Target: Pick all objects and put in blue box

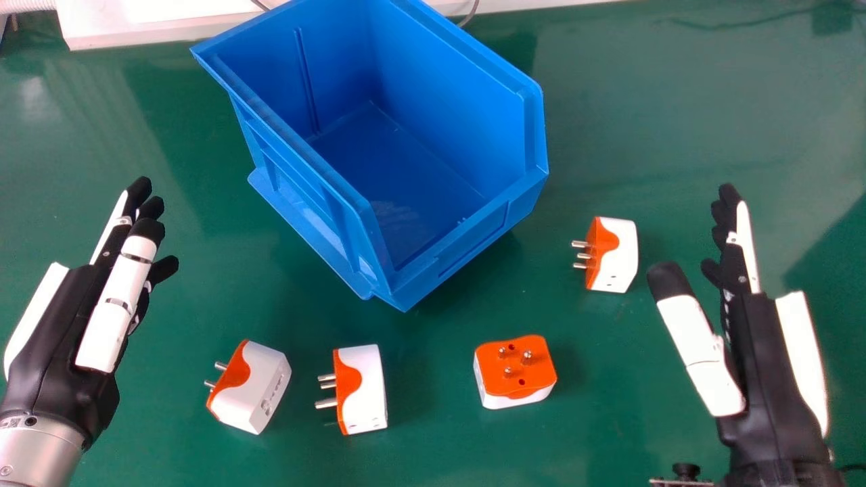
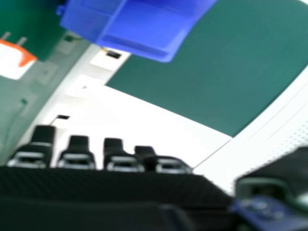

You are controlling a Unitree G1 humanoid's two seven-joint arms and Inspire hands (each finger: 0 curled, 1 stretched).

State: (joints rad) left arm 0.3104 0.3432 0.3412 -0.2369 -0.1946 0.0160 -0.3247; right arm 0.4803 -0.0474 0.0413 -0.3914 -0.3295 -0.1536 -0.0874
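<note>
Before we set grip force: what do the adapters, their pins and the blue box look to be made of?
Adapters: probably hard plastic, white and orange, smooth with a slight sheen.
Pins: metal by the look, silvery with bright glints; alloy or plating can't be told.
Blue box: likely moulded plastic, semi-gloss, one even colour with ribs formed into the wall.

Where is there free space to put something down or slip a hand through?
The green tabletop is bare right of the blue box and left of it, beyond the left hand. It's most crowded in front, where three plug adapters sit.
</note>
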